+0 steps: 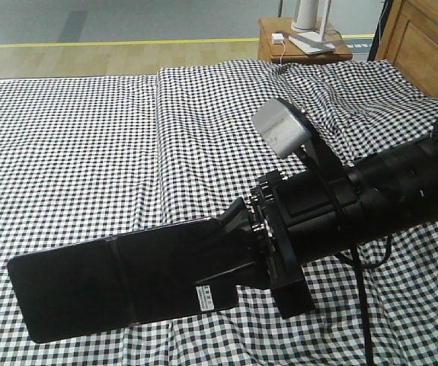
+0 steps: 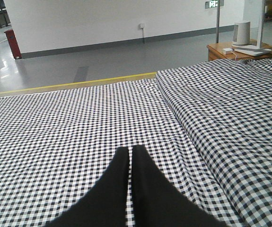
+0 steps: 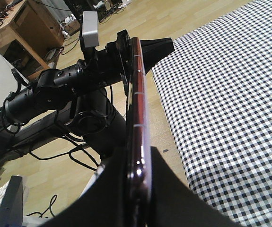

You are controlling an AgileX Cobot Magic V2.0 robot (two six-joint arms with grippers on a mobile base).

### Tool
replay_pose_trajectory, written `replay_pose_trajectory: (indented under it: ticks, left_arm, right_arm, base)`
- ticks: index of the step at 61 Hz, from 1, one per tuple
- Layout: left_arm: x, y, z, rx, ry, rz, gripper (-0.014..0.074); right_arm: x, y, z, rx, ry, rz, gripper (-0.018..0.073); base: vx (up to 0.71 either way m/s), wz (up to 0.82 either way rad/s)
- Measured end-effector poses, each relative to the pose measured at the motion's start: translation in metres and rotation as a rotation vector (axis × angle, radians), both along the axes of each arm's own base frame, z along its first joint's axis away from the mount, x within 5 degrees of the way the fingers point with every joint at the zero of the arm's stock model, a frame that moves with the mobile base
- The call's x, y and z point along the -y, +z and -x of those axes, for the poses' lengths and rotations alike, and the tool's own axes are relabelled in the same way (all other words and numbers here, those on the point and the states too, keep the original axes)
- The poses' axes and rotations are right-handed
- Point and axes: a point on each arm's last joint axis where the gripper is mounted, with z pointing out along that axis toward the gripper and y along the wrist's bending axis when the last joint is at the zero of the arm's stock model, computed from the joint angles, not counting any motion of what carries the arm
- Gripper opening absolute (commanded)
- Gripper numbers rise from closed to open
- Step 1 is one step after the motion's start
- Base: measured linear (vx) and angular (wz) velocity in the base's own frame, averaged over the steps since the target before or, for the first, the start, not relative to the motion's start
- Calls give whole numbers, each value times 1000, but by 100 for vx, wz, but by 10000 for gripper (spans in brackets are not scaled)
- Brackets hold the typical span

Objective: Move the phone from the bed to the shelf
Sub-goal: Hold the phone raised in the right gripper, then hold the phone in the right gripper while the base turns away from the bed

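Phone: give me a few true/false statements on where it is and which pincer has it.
1. The right pincer grips the phone at one end. True.
2. The phone lies flat on the bed. False: it is held up off the checked sheet, as the right wrist view shows edge-on.
3. The left pincer is open. False: its fingers are closed together with nothing between them.
4. A white barcode sticker sits on the phone near the gripped end. True.
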Motion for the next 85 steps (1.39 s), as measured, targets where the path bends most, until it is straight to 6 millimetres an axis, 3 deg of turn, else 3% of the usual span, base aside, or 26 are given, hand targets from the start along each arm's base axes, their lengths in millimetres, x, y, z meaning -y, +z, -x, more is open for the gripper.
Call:
replay_pose_trajectory:
  ticks: [85]
  left_arm:
    - [0,0,0,0,0,0,1]
  right_arm:
    - [0,0,0,0,0,0,-2]
  base:
    - [-1,4]
